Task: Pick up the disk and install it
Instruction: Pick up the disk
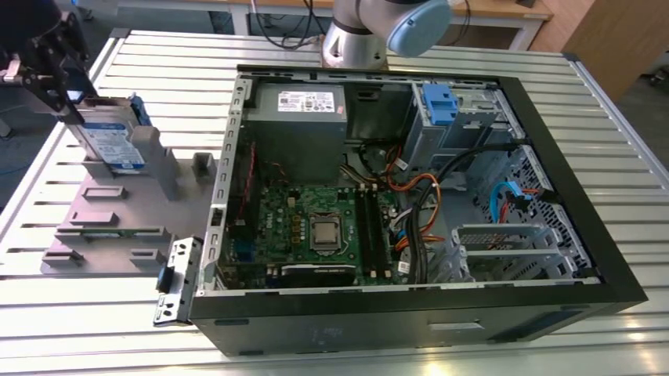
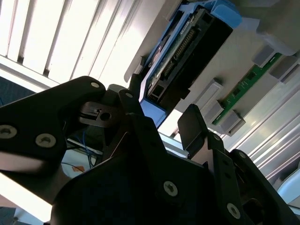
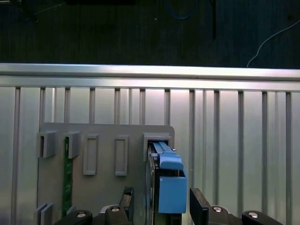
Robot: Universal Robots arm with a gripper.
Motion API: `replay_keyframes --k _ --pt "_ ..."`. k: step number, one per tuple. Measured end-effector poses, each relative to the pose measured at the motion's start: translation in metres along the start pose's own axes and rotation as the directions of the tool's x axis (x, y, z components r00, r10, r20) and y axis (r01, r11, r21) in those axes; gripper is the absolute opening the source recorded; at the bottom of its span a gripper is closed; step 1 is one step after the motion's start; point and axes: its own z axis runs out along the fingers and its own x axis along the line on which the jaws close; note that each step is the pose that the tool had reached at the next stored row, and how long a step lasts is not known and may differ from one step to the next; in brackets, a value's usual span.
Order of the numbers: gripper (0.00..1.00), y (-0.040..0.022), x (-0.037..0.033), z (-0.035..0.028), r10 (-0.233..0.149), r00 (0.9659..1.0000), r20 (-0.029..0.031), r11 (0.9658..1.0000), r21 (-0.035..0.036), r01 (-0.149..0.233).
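**Disk sits between open fingers, not gripped**

Exterior view: the disk (image 1: 110,141) stands on edge in a grey holder (image 1: 105,227) on the table (image 1: 418,51). It's on the exterior view's left of the open case (image 1: 585,258), apart from it. The gripper (image 1: 63,90) is at the disk's upper end, reaching in from above. The drive cage (image 1: 460,117) is inside the case, well apart from the disk.

Second wrist view: the gripper (image 2: 160,107) is spread, w/ one finger on each flat side of the disk (image 2: 187,47). The disk's long axis runs away from the fingers (image 2: 192,124) into the holder, its near end just past their tips.

First wrist view: looks down the gripper (image 3: 162,194) onto the disk (image 3: 169,192), which is seen edge-on. The thin edge runs crosswise to the line joining the fingers (image 3: 199,204), so they face the two broad sides. There's a clear gap on one side and a narrow one at the blue bracket side. Judged: partly open, holding nothing, roughly centred over the disk. The disk sits in the end slot of the holder (image 3: 103,136).
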Motion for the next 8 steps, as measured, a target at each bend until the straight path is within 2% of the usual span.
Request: replay_keyframes --k 8 --pt "0.59 0.0016 0.0001 0.0051 0.000 1.0000 -0.0001 1.0000 -0.0001 0.000"
